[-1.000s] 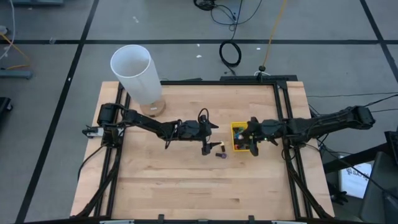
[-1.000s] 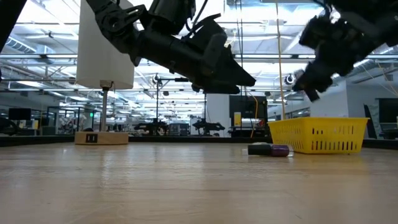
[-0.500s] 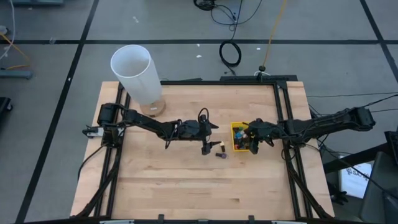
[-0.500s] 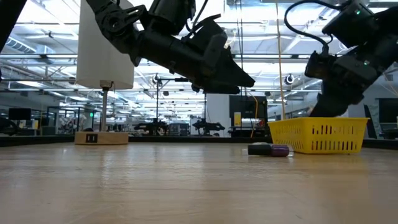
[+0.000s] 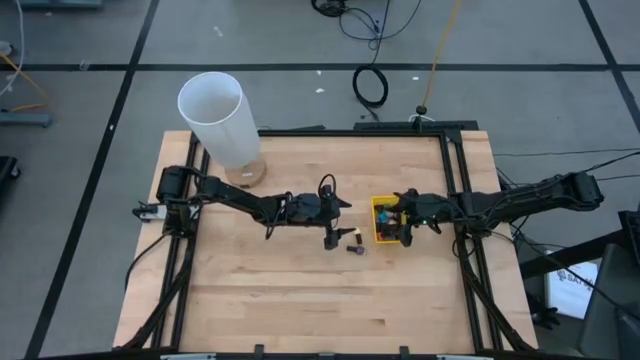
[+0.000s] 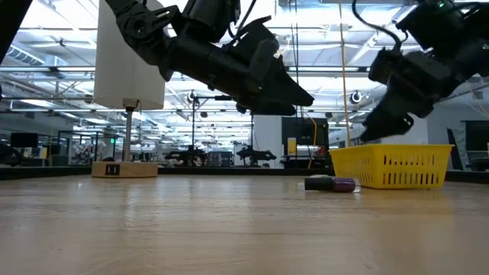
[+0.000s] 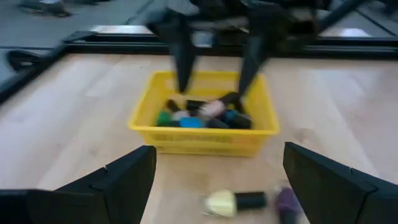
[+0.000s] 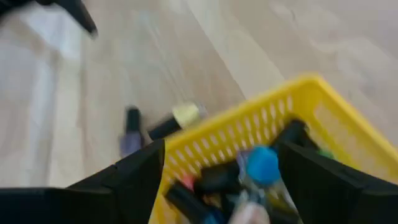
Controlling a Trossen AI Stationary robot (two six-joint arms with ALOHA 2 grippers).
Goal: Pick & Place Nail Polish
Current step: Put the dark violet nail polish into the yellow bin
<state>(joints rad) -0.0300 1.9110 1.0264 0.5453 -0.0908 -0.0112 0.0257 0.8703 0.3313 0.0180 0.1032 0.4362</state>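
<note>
Even, bright overhead light; ceiling lamps glare in the low view's background. Both wrist views are blurred, the right wrist view worst.

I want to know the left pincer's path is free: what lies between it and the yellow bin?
In the left wrist view, two nail polish bottles lie on the wood between the open left pincer and the yellow bin: a pale yellow bottle and a purple bottle.

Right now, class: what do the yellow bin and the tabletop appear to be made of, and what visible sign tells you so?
Yellow bin: probably moulded plastic, with a uniform bright colour and slotted walls.
Tabletop: apparently wood, butcher-block style, with pale parallel strips and visible grain; the finish looks smooth with a low sheen.
</note>
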